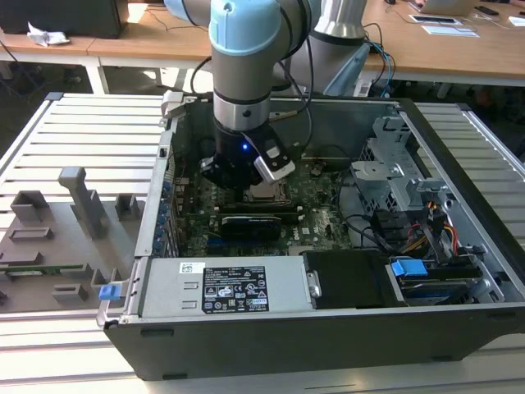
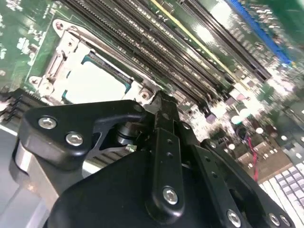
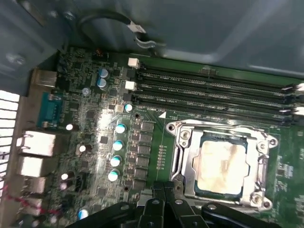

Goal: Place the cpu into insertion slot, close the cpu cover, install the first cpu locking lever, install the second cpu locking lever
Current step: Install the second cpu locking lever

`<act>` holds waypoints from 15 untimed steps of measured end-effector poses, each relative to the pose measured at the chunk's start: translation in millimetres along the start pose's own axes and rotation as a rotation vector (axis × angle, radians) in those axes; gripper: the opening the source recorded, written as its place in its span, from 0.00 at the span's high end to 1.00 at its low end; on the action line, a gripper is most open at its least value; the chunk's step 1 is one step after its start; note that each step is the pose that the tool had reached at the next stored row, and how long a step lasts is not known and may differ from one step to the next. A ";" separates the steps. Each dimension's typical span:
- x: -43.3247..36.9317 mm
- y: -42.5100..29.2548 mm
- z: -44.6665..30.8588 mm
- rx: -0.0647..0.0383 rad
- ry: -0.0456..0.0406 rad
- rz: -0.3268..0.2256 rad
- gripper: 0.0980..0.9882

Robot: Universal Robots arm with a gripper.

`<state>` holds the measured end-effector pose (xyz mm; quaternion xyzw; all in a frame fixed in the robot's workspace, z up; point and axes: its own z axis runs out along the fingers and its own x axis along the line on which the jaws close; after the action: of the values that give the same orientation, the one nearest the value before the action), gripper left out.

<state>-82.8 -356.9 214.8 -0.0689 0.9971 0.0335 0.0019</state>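
Slatted grey table (image 1: 74,139) carries the open computer case (image 1: 459,246); inside, the arm's gripper (image 3: 164,190) hangs narrow, holding nothing, just beside the socket (image 3: 183,154). The chip (image 3: 222,165) already lies in it with the metal cover (image 3: 259,164) apparently down. A careless push here could scrape the board or shift the chip.

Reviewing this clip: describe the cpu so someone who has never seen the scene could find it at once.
Inside the open computer case, look at the green motherboard below the arm's gripper. Beside the long black memory slots sits a silver cpu cover; the cpu is the pale, smudged metal square showing through its window.
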 end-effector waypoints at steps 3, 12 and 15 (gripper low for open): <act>-0.8 0.6 -7.7 0.007 0.0009 0.000 0.99; -34.6 6.7 -7.9 0.107 0.0167 0.000 0.99; -47.7 13.3 -7.3 0.123 0.0211 0.000 0.99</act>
<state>-37.4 -337.6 223.4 -0.0689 0.9972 -0.0288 -0.0044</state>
